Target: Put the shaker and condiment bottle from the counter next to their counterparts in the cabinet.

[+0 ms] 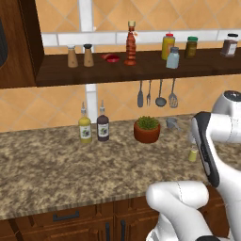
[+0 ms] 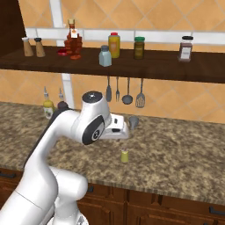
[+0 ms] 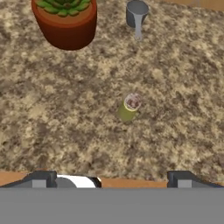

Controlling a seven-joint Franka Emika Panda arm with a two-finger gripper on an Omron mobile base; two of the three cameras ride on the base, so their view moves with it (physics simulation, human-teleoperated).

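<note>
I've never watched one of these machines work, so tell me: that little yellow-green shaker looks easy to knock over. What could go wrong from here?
Three things, I'd guess. The shaker is small and stands alone on the counter, so the open pincer hovering above could tip it if it comes down off-centre. The potted plant and grey cup stand nearby and might get bumped. Up in the cabinet, the spot beside the pale blue-grey shaker is crowded by jars.

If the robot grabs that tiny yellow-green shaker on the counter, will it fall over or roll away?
The shaker looks small and probably light, so a sideways nudge might tip it. It is round, so once down it would likely roll on the flat counter. Its smooth sides may slip unless the open hand closes squarely.
</note>
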